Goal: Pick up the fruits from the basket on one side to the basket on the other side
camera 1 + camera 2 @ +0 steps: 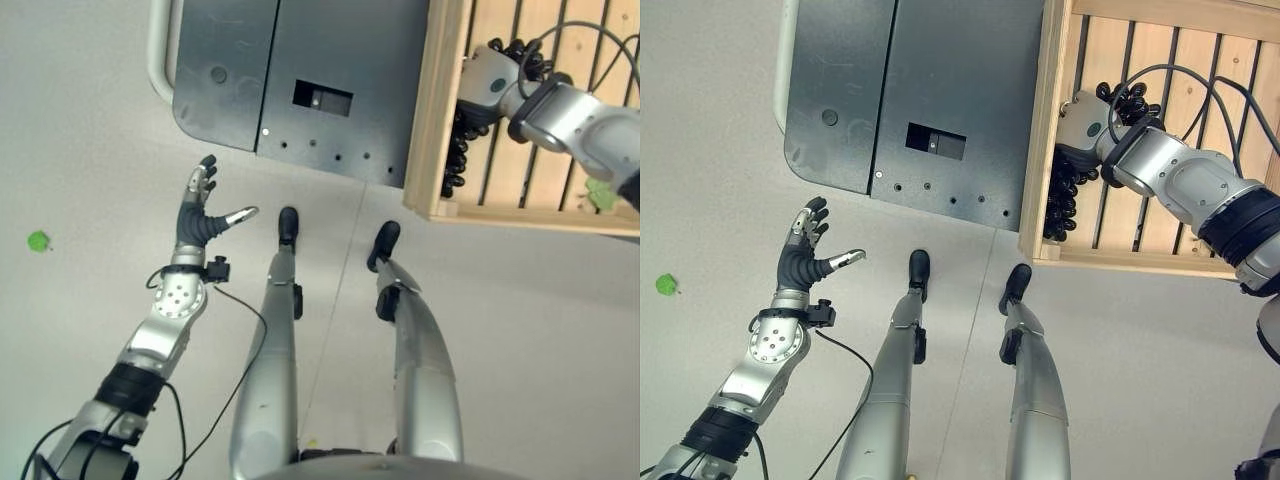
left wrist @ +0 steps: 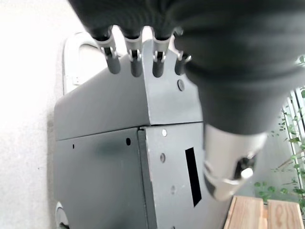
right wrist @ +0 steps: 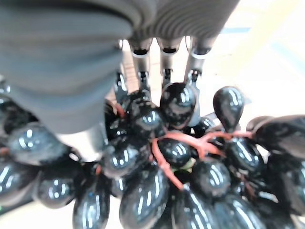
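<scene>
Grape bunch (image 1: 1060, 205): a cluster of glossy black grapes on a reddish stem, seen hanging down along the inner left wall of the wooden crate, at about 1 o'clock in the head views.
Grapes relative to right hand: the bunch is located directly under and against the hand; in the right wrist view the grapes (image 3: 176, 157) are pressed up to the fingers, with the red stem branching just past the fingertips.
Right hand (image 1: 1087, 128): it is reached into the crate from 3 o'clock, its dark-tipped fingers (image 3: 142, 62) bent down into the top of the bunch and its thumb set against the grapes on the near side; the bunch is gripped.
Wooden crate (image 1: 436, 120): a slatted pale-wood box at 1 to 2 o'clock, standing on the dark panel.
Left hand (image 1: 200, 210): held over the bare floor at about 9 o'clock, well apart from the crate; the fingers are extended and spread, the thumb is stretched out to the side, and nothing is held or touched.
Dark panel (image 1: 290, 70): a flat grey metal unit with a rectangular slot, at 12 o'clock, ahead of the left hand's fingertips (image 2: 136, 62).
Green object (image 1: 38, 240): a small green piece lying on the floor at 9 o'clock, well apart from the left hand; its kind cannot be told.
Floor (image 1: 520, 330): pale grey.
</scene>
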